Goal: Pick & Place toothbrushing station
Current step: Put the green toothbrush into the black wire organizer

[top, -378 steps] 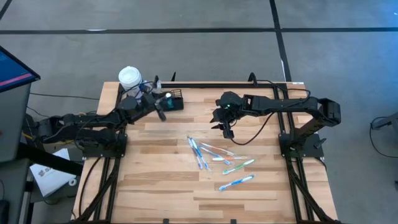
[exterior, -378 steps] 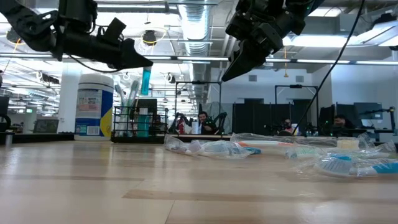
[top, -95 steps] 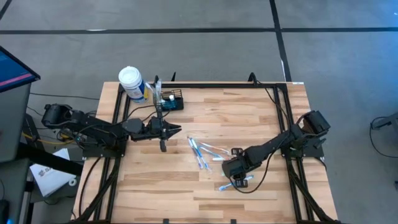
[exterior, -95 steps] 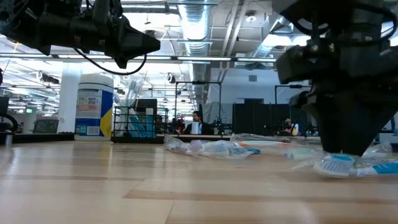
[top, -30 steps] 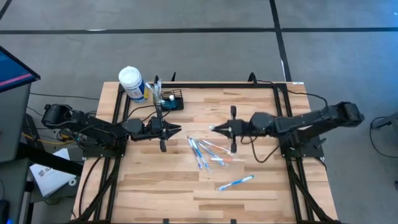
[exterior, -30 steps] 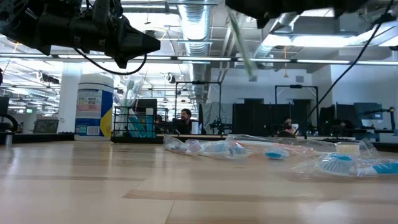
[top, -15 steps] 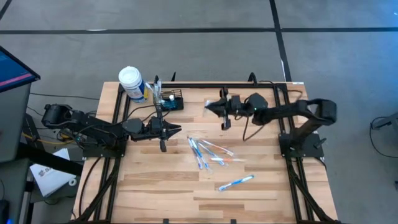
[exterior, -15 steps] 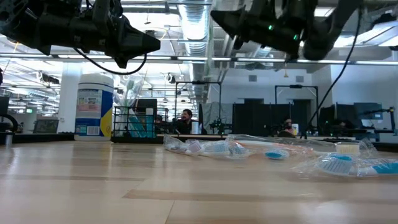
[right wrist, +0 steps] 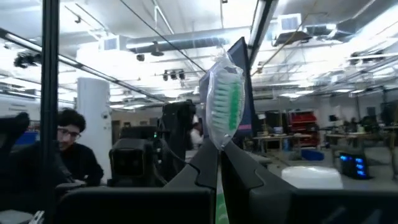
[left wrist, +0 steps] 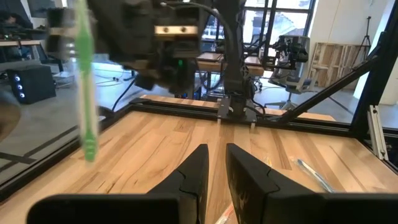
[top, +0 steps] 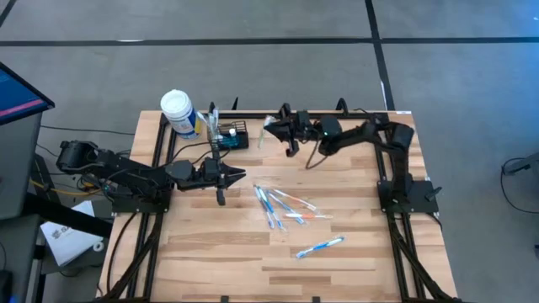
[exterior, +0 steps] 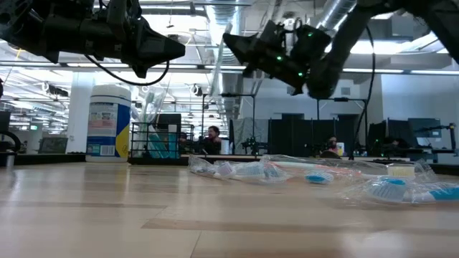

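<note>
The right gripper (top: 271, 128), fingers pinched on a light, slippery wrapped green toothbrush (right wrist: 225, 102), nears the rigid wire-mesh caddy (top: 231, 135) at eleven o'clock; the left gripper (top: 233, 175) waits, fingers narrow.

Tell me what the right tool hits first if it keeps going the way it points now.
Likely the caddy. The right tool, shut on a green toothbrush, points along the table's far edge toward it; height above it is unclear.

A white-capped bottle (top: 177, 108) with a blue label stands at the far left corner of the wooden tabletop (top: 354, 252). Several wrapped toothbrushes (top: 282, 206) lie loosely scattered near the tabletop's middle, and one blue toothbrush (top: 320, 247) lies apart, nearer the front. A green toothbrush (left wrist: 84, 81) hangs upright in the air. A seated person (right wrist: 65, 158) shows in the room beyond.
</note>
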